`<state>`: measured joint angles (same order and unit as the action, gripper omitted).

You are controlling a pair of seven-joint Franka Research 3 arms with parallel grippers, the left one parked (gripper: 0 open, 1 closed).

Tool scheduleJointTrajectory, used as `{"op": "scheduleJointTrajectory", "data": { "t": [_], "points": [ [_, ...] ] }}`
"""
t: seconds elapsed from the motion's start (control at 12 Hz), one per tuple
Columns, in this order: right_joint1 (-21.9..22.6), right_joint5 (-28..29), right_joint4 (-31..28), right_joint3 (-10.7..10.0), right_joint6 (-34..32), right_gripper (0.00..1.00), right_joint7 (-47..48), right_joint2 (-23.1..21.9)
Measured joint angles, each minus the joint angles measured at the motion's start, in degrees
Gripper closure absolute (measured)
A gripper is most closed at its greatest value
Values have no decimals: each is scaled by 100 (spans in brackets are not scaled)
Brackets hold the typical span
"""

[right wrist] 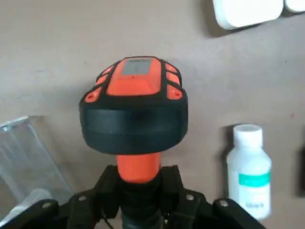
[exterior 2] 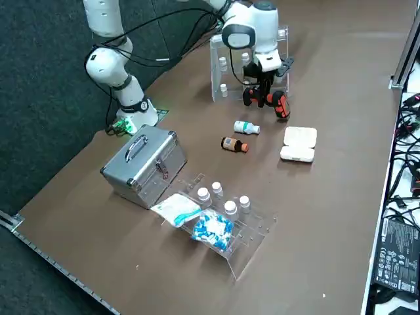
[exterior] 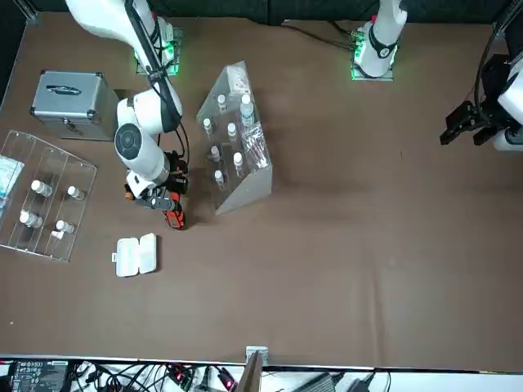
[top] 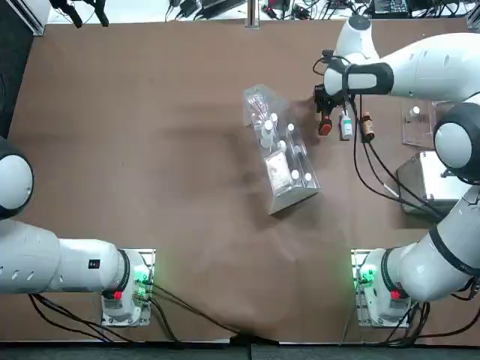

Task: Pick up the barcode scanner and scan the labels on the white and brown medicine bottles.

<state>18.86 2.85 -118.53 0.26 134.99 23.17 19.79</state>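
1. Orange-and-black barcode scanner (right wrist: 136, 105) is clamped in the right claw (right wrist: 139, 183), held near the clear rack (exterior 2: 216, 79), so pickup looks done.
2. White bottle (exterior 2: 247, 127) and brown bottle (exterior 2: 234, 144) lie on the worktop (exterior 2: 315, 216).
3. Next, I'd aim the head at the white one's label.

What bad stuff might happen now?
The scanner might bump the white bottle lying nearby and maybe send it rolling. The brown bottle lies on its side too, so it could roll. The right gripper grips the scanner's handle, which might slip or twist.
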Motion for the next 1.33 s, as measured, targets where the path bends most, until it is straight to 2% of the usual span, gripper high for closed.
{"op": "scheduleJointTrajectory", "data": {
  "t": [0.42, 0.92, 1.33],
  "points": [
    [-61, -1, 267, -18, -1025, 57, 21, -237],
    [-559, -8, 270, -36, -2356, 57, -293, -859],
    [-802, -8, -43, -37, -2620, 57, -359, -1068]
  ]
}}
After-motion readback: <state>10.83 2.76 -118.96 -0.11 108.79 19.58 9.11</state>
